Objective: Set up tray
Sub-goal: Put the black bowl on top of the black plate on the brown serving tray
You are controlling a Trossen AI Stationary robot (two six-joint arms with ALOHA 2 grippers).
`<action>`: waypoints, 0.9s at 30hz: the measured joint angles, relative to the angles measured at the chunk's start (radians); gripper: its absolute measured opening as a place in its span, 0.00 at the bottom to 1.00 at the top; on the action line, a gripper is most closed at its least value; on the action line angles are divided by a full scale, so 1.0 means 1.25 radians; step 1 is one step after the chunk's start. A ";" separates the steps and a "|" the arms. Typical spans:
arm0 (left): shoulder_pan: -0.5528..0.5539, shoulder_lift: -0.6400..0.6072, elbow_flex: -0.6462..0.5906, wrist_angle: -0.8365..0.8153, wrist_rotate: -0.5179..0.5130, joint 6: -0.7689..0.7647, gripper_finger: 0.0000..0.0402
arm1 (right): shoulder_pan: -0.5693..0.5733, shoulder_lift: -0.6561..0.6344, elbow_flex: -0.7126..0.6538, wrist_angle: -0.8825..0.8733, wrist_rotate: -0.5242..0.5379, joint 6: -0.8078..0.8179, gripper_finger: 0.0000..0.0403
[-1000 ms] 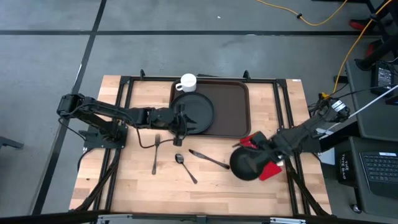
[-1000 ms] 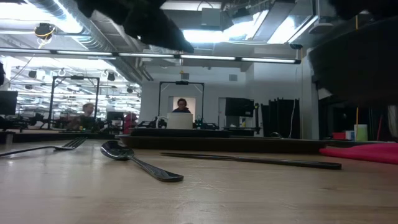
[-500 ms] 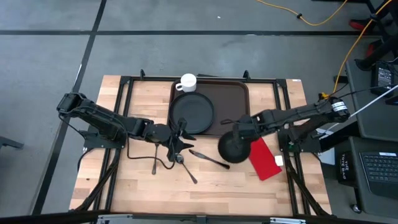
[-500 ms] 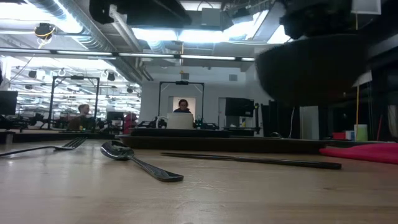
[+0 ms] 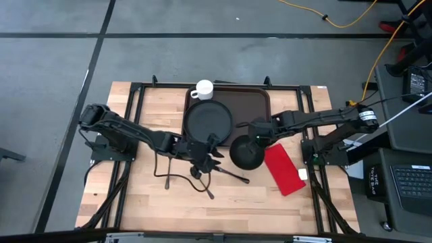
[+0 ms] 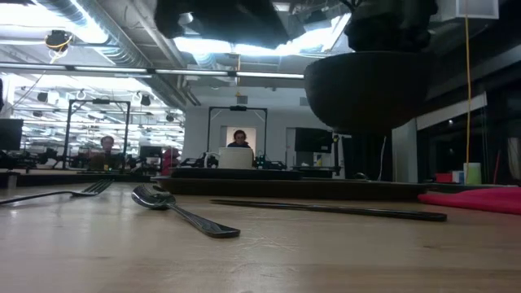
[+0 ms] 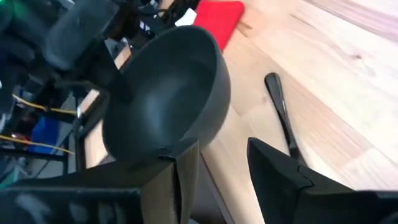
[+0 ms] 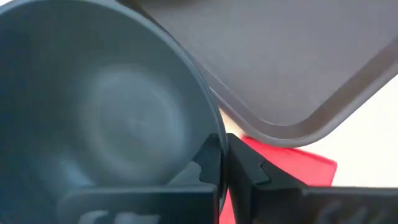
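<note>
The dark brown tray lies at the table's far middle, with a round black plate on its left half and a white mug at its far left corner. My right gripper is shut on a black bowl held just off the tray's near edge; the low view shows the bowl above the table. My left gripper is open and hovers over the knife and spoon, touching nothing. A fork lies farther left. My right gripper pinches the bowl's rim on its far right side, one finger inside the bowl and one outside. The fingers come from the table's right, slanting down. The bowl is lifted clear of the table and sits about level, open side up.
A red napkin lies flat on the wood to the right of the bowl, near the tray's near right corner. The tray's right half is bare. Black frame rails run along the table's left and right sides.
My right gripper has carried the bowl level from over the red napkin and toward the table's left and far edge, up to the tray's near edge; the napkin now lies uncovered. My left gripper has moved from the plate's near edge toward the near edge and right, over the cutlery.
</note>
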 joint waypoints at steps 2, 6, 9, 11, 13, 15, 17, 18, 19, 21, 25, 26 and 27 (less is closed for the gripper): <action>0.000 0.023 0.027 0.001 -0.001 0.018 0.32 | -0.005 0.005 0.000 0.001 0.007 -0.017 0.03; 0.000 0.047 0.057 -0.001 0.033 0.042 0.32 | -0.008 0.014 0.001 0.001 0.031 -0.033 0.03; 0.000 0.068 0.065 0.003 0.059 0.053 0.32 | -0.007 0.018 0.001 0.007 0.030 -0.040 0.03; 0.000 0.083 0.063 0.010 0.050 0.075 0.32 | -0.007 0.019 0.001 0.007 0.030 -0.044 0.03; 0.000 0.097 0.064 0.030 0.046 0.090 0.32 | -0.007 0.019 0.001 0.013 0.030 -0.050 0.03; 0.003 0.107 0.064 0.035 0.044 0.096 0.31 | -0.007 0.019 0.001 0.027 0.030 -0.058 0.03; 0.011 0.121 0.064 0.049 0.041 0.105 0.31 | -0.007 0.019 0.001 0.036 0.029 -0.062 0.03; 0.012 0.123 0.063 0.049 0.030 0.107 0.31 | -0.007 0.019 0.001 0.040 0.029 -0.064 0.03; 0.015 0.124 0.063 0.051 0.023 0.112 0.31 | -0.007 0.019 0.001 0.043 0.029 -0.066 0.03; 0.022 0.122 0.064 0.069 0.021 0.120 0.31 | -0.007 0.019 0.001 0.042 0.029 -0.069 0.03; 0.038 0.121 0.064 0.068 0.026 0.117 0.31 | -0.007 0.019 0.001 0.044 0.027 -0.078 0.03; 0.043 0.121 0.064 0.066 0.032 0.114 0.31 | -0.007 0.019 0.001 0.046 0.029 -0.079 0.03; 0.048 0.121 0.064 0.060 0.037 0.112 0.31 | -0.007 0.019 0.000 0.047 0.031 -0.079 0.03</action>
